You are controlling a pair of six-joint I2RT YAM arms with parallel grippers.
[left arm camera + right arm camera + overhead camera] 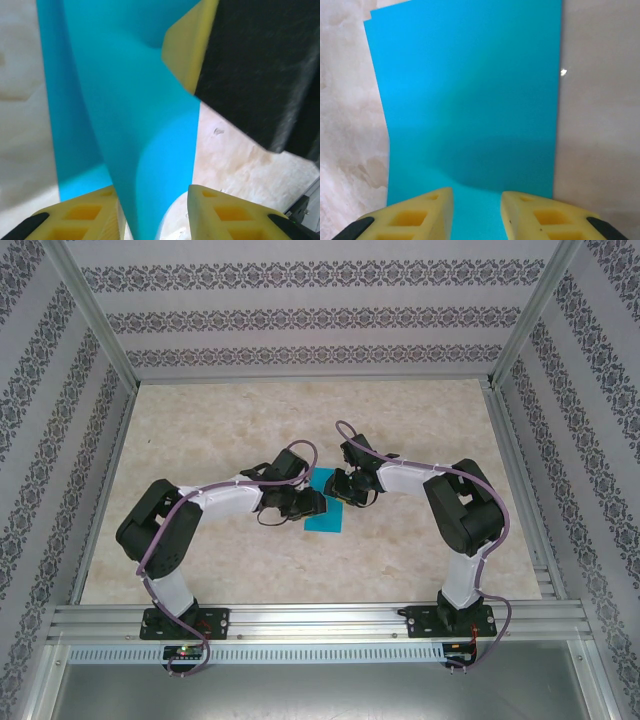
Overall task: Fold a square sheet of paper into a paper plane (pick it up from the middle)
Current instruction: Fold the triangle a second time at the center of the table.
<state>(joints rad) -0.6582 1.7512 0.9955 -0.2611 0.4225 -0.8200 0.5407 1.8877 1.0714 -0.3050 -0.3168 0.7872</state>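
From above you see part of the square sheet of paper at the middle of the surface, with both wrists covering the rest and patterned walls around. Your left wrist view shows a raised ridge of the sheet standing between the left fingers, which are apart, with a gap beside one. The right arm's black body blocks the upper right there. Your right wrist view shows the sheet lying doubled and flat, the right fingers apart over its near end; you cannot tell whether they press it.

No readable text, so far as visible.
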